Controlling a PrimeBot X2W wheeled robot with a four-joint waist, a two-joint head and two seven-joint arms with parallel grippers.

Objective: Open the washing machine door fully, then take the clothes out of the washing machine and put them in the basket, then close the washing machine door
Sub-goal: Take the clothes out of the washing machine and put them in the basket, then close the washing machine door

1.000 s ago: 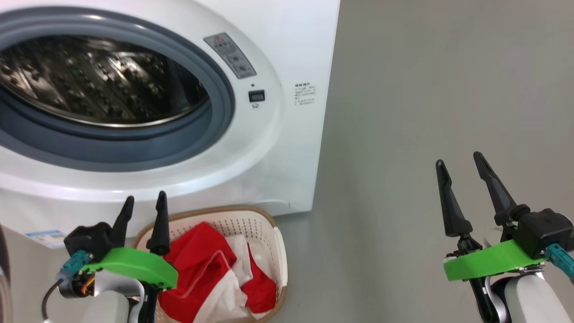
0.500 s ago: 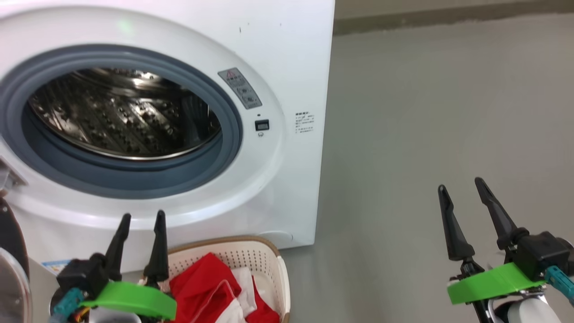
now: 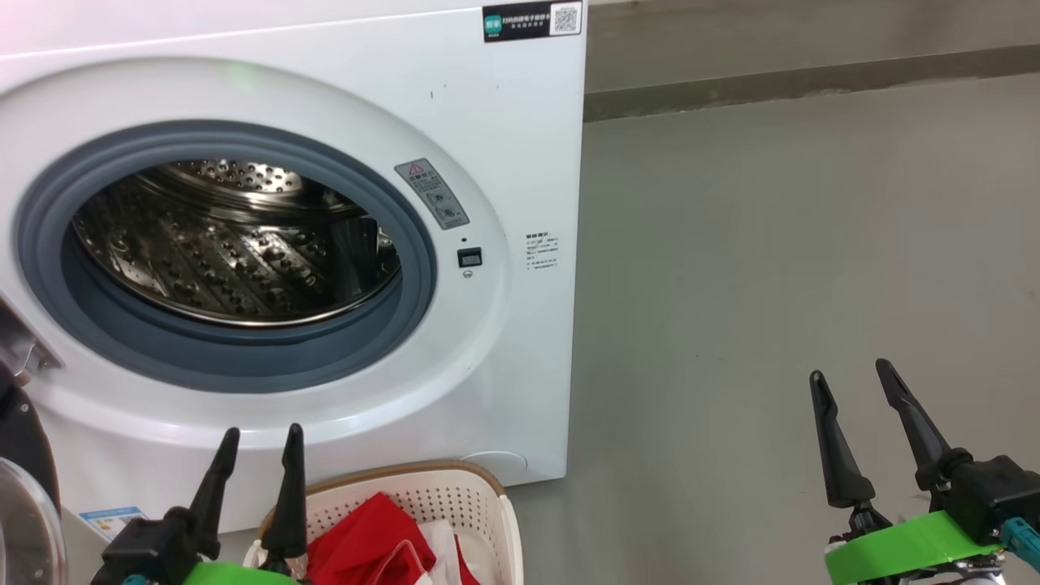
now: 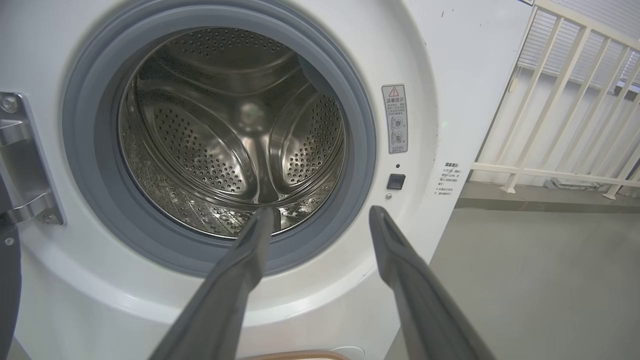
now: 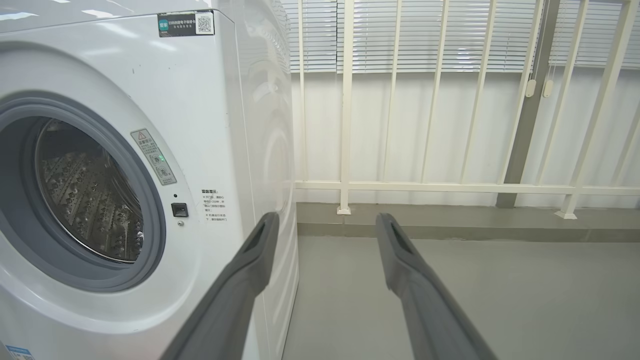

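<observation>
Two pairs of jaws wide open, holding nothing, left jaws by the basket (image 3: pixel 443 502) of red clothes (image 3: pixel 366 536), right jaws over floor (image 3: pixel 772 244)

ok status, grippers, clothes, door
Left gripper and right gripper open, empty. Clothes in basket, drum bare. Door open, nothing seen blocking it.
</observation>
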